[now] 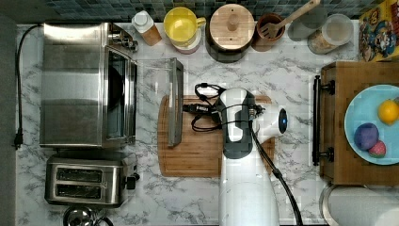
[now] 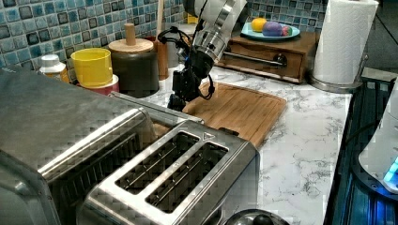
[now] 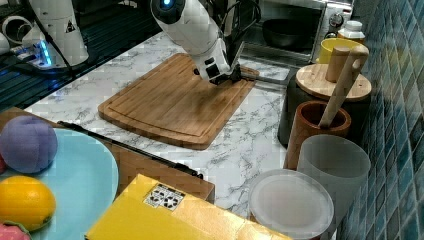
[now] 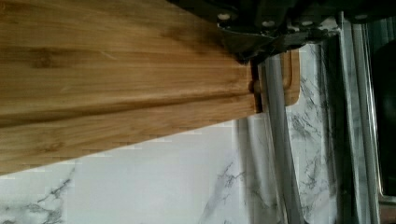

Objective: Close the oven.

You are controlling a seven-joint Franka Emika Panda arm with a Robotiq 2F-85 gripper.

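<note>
The oven is a large steel box at the top view's left, its black cord running down the far left side. Its glass door hangs open and lies flat over the counter, with the bar handle at its outer edge, over the cutting board. A dark pan sits inside the oven. My gripper is low at the handle's middle, on the board side. In the left view the gripper touches the door's edge. The wrist view shows the gripper right at the handle bar.
A bamboo cutting board lies under the arm. A two-slot toaster stands beside the oven. A bottle, yellow mug, lidded crock, utensil holder and jars line the tiled wall. A wooden drawer box carries a plate of fruit; a paper towel roll stands near it.
</note>
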